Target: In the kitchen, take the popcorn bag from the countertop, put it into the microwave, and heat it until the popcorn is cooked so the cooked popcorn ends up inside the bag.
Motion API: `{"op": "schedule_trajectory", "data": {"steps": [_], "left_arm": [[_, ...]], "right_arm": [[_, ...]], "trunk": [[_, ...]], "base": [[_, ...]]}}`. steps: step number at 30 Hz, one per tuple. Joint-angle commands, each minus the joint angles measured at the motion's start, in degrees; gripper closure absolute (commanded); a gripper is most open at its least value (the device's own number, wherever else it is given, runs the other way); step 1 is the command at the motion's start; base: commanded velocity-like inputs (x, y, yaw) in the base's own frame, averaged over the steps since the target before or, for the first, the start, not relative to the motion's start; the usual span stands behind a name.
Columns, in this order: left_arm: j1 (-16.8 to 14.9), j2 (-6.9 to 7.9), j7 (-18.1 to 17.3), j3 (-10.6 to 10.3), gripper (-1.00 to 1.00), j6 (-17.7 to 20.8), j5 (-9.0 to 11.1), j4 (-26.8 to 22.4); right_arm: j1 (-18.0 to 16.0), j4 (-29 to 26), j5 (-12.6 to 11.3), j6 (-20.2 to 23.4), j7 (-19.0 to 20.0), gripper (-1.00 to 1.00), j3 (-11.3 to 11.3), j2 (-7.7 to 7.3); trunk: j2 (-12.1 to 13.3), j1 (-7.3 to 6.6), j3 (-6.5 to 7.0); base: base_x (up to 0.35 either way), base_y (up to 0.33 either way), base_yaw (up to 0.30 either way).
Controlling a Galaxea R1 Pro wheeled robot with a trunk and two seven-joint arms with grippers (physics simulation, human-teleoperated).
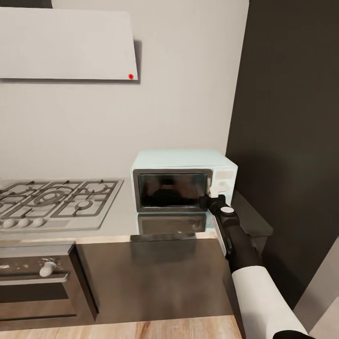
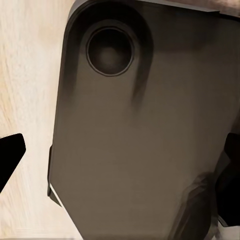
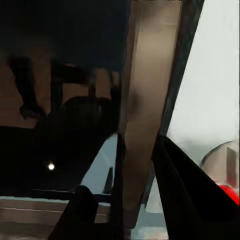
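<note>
- The microwave (image 1: 183, 181) stands on the countertop (image 1: 117, 219) at its right end, a small gap away from the dark tall cabinet (image 1: 287, 117), and my right gripper (image 1: 210, 197) is pressed up to the right edge of its dark glass door.
- In my right wrist view the door's edge (image 3: 145, 125) runs between my two dark fingers (image 3: 190, 195), so I seem to be closed around that edge, though the blur keeps me from being sure of the contact.
- Through the glass I see a dark rounded shape (image 3: 75, 130); I cannot tell what it is.
- My left gripper (image 2: 120, 165) hangs over the robot's dark base (image 2: 145, 140) and pale plank floor (image 2: 25, 75), fingertips spread wide, holding nothing.
- No writing is legible on the microwave; it is pale blue and boxy, with white knobs.
- Left of it lies the gas hob (image 1: 56, 200), with an oven (image 1: 37, 287) beneath.
</note>
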Motion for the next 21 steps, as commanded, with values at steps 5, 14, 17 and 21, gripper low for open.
{"op": "schedule_trajectory", "data": {"steps": [5,14,17,21], "left_arm": [[0.01,0.07,-0.02,-0.06,-1.0,-0.03,0.37,-0.06],[0.01,0.01,-0.03,-0.02,-1.0,-0.03,0.37,-0.06],[0.01,-0.01,-0.03,0.01,-1.0,-0.03,0.37,-0.06],[0.01,-0.02,-0.03,0.0,-1.0,-0.03,0.37,-0.06]], "right_arm": [[-0.02,-0.05,0.03,0.2,-0.02,1.0,-0.09,0.05],[-0.02,-0.05,0.12,-0.43,-0.16,1.0,-0.09,0.05],[-0.02,-0.05,0.12,-0.43,-0.16,1.0,-0.09,0.05],[-0.02,-0.05,0.12,-0.43,-0.16,1.0,-0.09,0.05]], "trunk": [[-0.03,-0.03,-0.06],[-0.03,-0.03,-0.06],[-0.03,-0.03,-0.06],[-0.03,-0.03,-0.06]], "base": [[-0.128,0.0,0.0],[-0.052,0.0,0.0],[-0.304,0.0,0.0],[-0.272,0.0,0.0]]}}
